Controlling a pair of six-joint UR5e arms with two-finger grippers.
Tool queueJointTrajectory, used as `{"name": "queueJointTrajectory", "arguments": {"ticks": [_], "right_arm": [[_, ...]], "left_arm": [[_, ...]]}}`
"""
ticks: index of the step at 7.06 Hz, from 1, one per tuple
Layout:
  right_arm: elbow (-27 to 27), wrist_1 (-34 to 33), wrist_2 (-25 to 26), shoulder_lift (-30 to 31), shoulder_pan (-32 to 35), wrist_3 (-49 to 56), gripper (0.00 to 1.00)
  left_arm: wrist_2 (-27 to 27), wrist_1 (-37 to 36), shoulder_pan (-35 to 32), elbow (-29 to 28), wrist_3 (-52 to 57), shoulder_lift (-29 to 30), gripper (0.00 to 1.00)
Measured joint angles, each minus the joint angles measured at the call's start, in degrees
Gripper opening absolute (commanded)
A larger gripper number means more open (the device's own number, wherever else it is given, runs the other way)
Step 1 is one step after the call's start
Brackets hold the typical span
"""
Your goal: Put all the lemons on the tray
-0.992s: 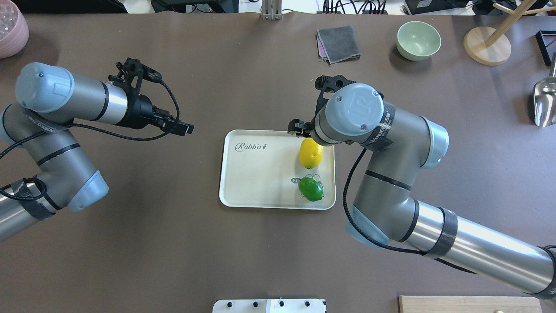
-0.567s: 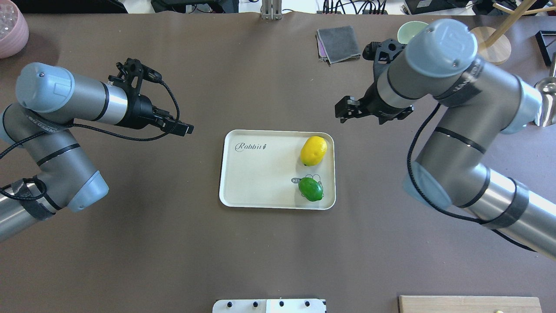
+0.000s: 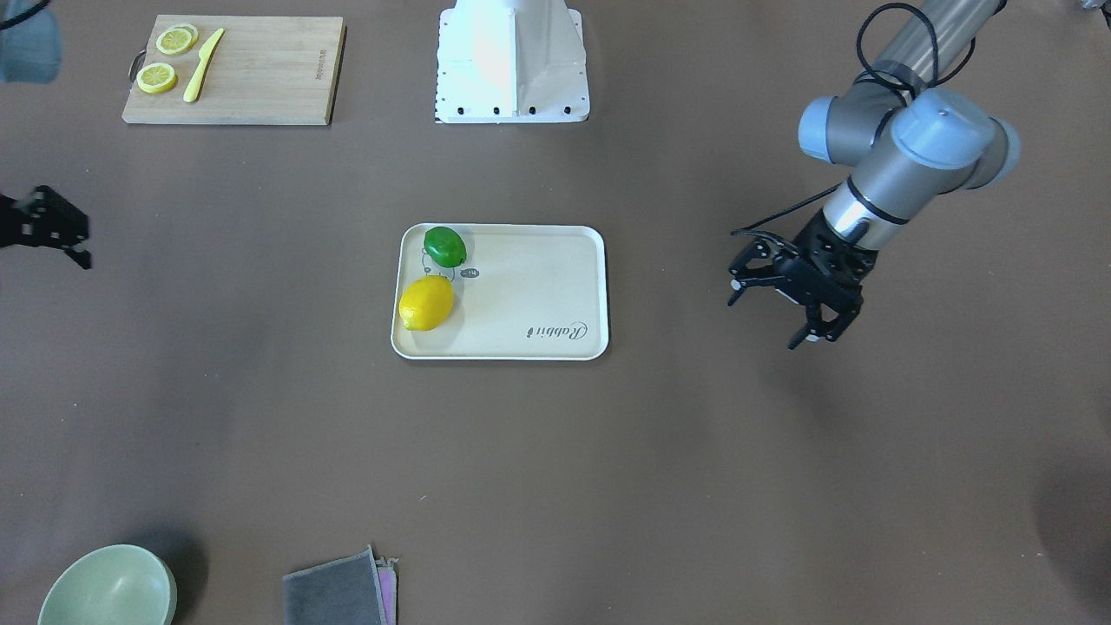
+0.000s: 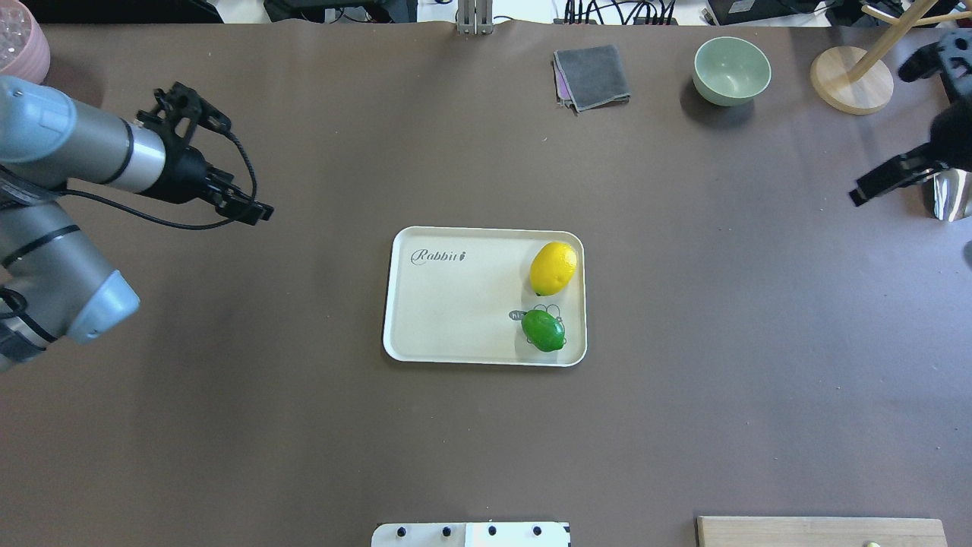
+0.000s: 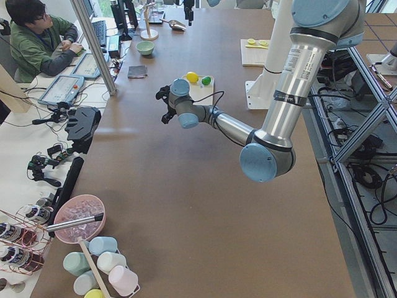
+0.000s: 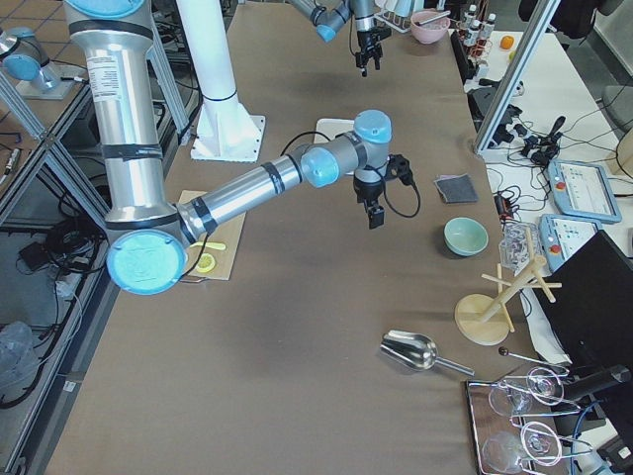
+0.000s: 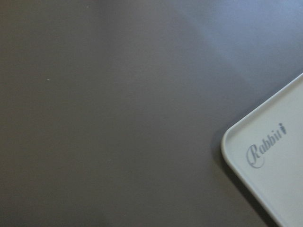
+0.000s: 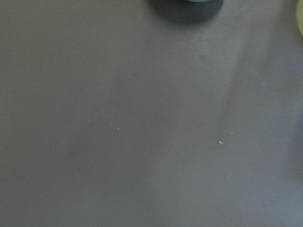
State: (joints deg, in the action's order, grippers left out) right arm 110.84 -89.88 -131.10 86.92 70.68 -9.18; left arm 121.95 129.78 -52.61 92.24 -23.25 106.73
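Note:
The bright yellow lemon and the smaller green lemon both lie on the right side of the cream "Rabbit" tray. They also show in the front view, the yellow lemon and the green lemon on the tray. My left gripper is open and empty over bare table, well left of the tray; it also shows in the front view. My right gripper looks open and empty at the far right edge. The left wrist view shows the tray's lettered corner.
A green bowl, a folded grey cloth, a wooden stand and a metal scoop are at the back right. A cutting board with lemon slices and a yellow knife lies near the robot's base.
My right arm has swung from over the tray's right side out to the far right edge, empty. My left arm has pulled back to the left. The yellow lemon shifted slightly right.

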Motion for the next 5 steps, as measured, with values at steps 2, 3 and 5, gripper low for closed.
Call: {"name": "queueJointTrajectory", "arguments": {"ticks": [2, 3, 5], "right_arm": [[-1.4, 0.2, -4.0, 10.3, 10.2, 15.1, 1.00], [-4.2, 0.2, -4.3, 13.2, 13.5, 19.8, 1.00], [-11.7, 2.4, -4.4, 14.5, 17.1, 24.5, 1.00]], "left_arm": [[11.5, -4.8, -12.7, -0.1, 11.5, -3.6, 0.99], [15.1, -6.5, -18.3, -0.5, 17.7, -6.1, 0.99], [14.4, -7.5, -24.6, -2.0, 30.7, -14.8, 0.99]]}}
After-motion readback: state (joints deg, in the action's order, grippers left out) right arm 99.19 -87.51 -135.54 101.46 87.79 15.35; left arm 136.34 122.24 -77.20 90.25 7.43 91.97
